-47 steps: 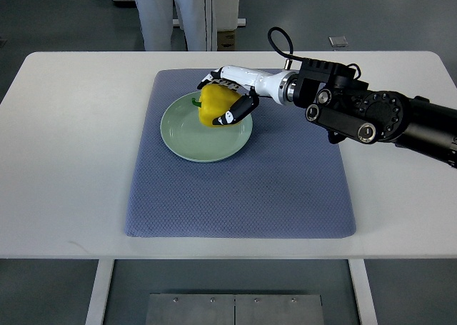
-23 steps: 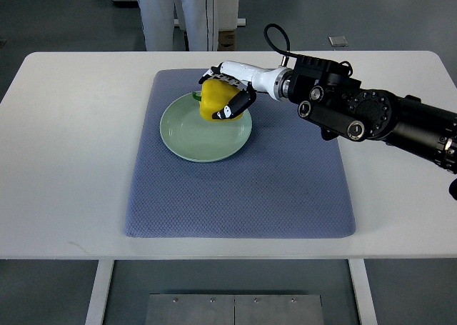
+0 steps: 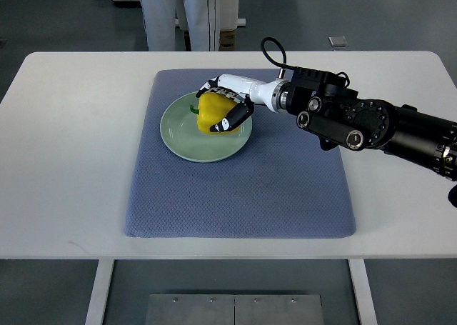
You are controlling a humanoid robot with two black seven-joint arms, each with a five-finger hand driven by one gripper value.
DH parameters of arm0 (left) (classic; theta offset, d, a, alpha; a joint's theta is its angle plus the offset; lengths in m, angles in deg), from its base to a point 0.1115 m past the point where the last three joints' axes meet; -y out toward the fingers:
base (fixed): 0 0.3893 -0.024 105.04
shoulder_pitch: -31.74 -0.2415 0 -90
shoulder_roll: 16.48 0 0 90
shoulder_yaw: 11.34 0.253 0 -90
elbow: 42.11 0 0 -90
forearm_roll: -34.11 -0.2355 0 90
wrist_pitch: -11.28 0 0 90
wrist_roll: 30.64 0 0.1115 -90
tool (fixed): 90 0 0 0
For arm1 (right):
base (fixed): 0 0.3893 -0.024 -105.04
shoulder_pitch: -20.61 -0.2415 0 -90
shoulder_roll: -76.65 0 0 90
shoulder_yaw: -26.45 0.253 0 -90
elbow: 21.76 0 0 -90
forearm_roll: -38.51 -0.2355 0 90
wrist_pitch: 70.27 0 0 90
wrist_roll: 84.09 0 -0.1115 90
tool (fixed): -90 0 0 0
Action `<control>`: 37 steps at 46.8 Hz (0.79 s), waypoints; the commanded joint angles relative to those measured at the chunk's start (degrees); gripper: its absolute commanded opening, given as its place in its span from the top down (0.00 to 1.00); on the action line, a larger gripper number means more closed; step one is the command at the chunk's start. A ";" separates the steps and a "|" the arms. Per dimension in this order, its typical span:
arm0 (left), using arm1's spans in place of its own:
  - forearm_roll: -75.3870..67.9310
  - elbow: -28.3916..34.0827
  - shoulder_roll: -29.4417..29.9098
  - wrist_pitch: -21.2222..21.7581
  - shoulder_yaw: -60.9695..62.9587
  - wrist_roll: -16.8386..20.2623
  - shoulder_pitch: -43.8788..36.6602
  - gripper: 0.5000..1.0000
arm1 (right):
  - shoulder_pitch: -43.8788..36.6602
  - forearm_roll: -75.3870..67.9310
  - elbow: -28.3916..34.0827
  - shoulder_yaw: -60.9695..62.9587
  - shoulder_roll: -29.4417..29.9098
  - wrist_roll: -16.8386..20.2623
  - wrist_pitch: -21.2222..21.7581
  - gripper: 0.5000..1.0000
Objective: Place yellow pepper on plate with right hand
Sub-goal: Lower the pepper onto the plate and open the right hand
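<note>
Starting at the left, the white surface (image 3: 71, 146) is carrying a blue-grey mat (image 3: 235, 189) that is lying flat across its middle. Toward the mat's far left part a pale green plate (image 3: 182, 143) is sitting, round and shallow, fully on the cloth. Over the plate's right half the yellow pepper (image 3: 213, 113) is showing, its small green stem pointing left toward the plate's centre; whether its underside is touching the plate cannot be told from this steep angle. The right hand (image 3: 227, 107) is wrapping the pepper from its right and far side, fingers (image 3: 239, 115) curling closed around the yellow skin, dark fingertip pads pressing on the near right flank and more digits draping over the top. The pepper is lying in that hand's grasp, to the left of the white wrist. Moving right, the black forearm (image 3: 371, 121) is running off to the picture's right edge, a black cable looping above the wrist joint. At the far edge, beyond the surface, a person's legs (image 3: 182, 14) in pale trousers are standing.
</note>
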 commanded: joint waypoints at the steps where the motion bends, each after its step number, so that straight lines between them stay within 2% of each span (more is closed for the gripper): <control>1: 0.01 0.01 0.00 -0.06 0.00 0.00 -0.05 0.00 | 0.23 0.07 0.12 -0.02 0.00 0.01 0.03 1.00; 23: 0.01 0.01 0.00 0.03 0.00 0.00 -0.05 0.00 | 1.90 0.07 0.47 -0.02 0.00 0.45 -0.23 0.99; 25: 0.01 0.01 0.00 0.03 0.00 0.00 -0.05 0.00 | 1.90 -0.02 0.47 0.07 0.00 0.45 -0.23 0.76; 29: 0.01 0.01 0.00 -0.06 0.00 0.00 -0.05 0.00 | 1.99 -0.02 0.47 0.15 0.00 0.36 -0.32 0.13; 30: 0.01 0.01 0.00 0.03 0.00 0.00 -0.05 0.00 | 1.99 -0.02 0.47 0.15 0.00 0.36 -0.32 0.03; 37: 0.01 0.01 0.00 0.03 0.00 0.00 -0.05 0.00 | 1.99 -0.02 0.21 1.12 0.00 0.36 -0.32 0.00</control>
